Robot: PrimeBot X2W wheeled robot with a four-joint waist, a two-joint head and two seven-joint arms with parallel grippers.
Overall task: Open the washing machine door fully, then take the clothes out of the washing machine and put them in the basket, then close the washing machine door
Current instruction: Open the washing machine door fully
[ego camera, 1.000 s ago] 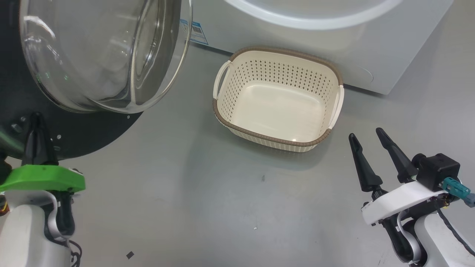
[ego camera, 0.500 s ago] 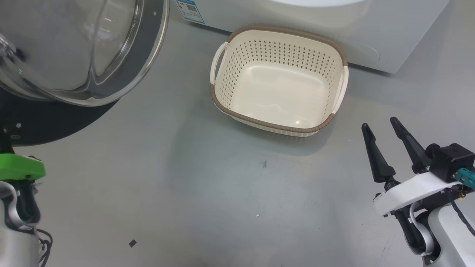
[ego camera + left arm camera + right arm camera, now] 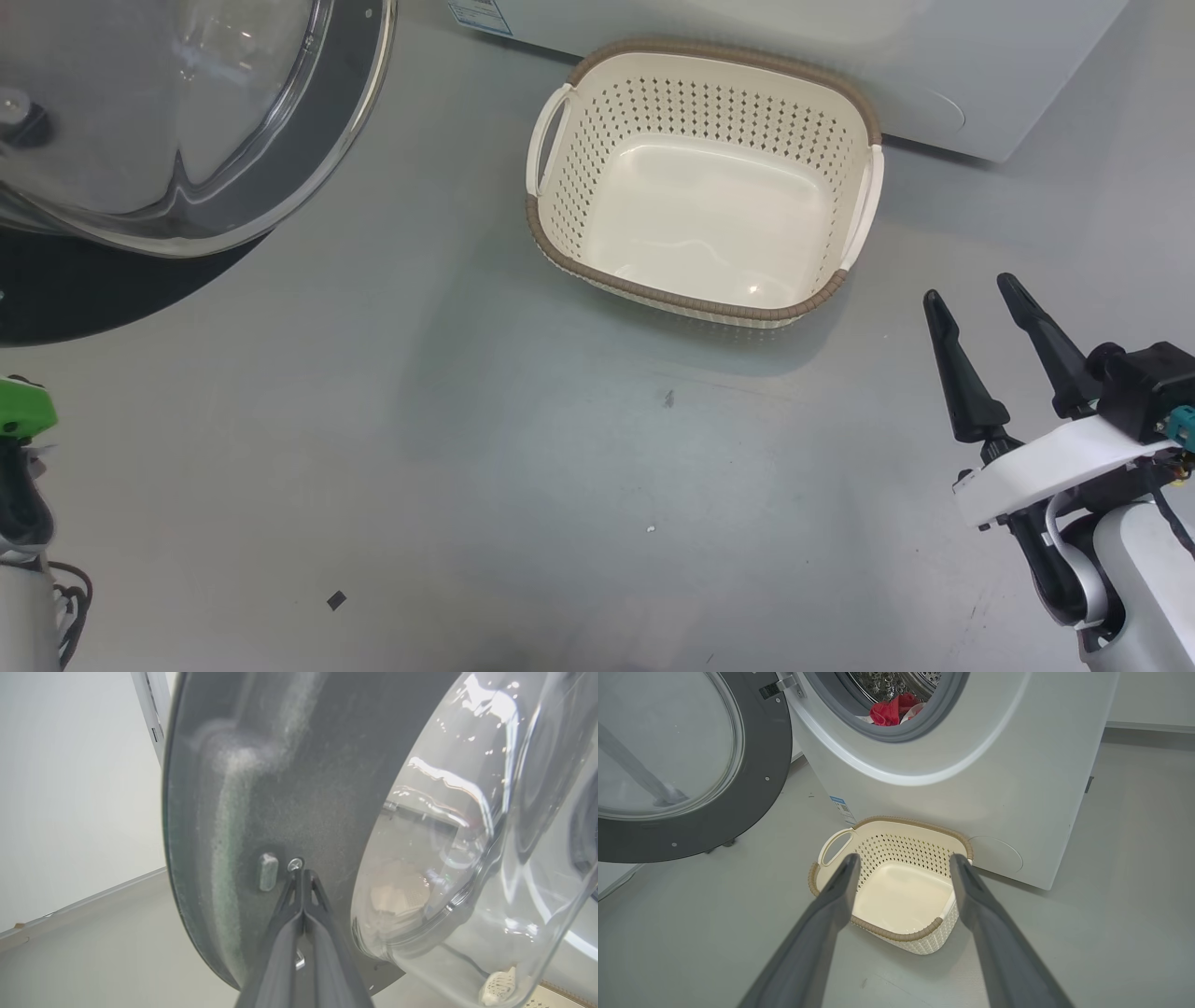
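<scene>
The washing machine door (image 3: 93, 299) stands swung open at the upper left, its clear glass bowl (image 3: 140, 121) bulging out. In the left wrist view my left gripper (image 3: 303, 872) is shut, empty, with its tips against the door's (image 3: 280, 788) dark inner rim beside a screw. The cream basket (image 3: 691, 303) sits on the floor before the white washing machine (image 3: 840, 56), with nothing in it. My right gripper (image 3: 969, 289) hangs open to the basket's right, holding nothing. In the right wrist view, past the right gripper (image 3: 903, 858), red clothes (image 3: 889, 711) lie in the drum above the basket (image 3: 896, 935).
Grey floor (image 3: 467, 467) stretches in front of the basket and between the two arms. A small dark scrap (image 3: 336, 599) lies on it near the lower left. The left arm's green wrist part (image 3: 19, 411) shows at the left edge.
The head camera has shifted, sliding the whole scene upward. Beyond that, the door has swung further left, away from the basket, and my left arm has gone left with it. The right gripper stays open.
</scene>
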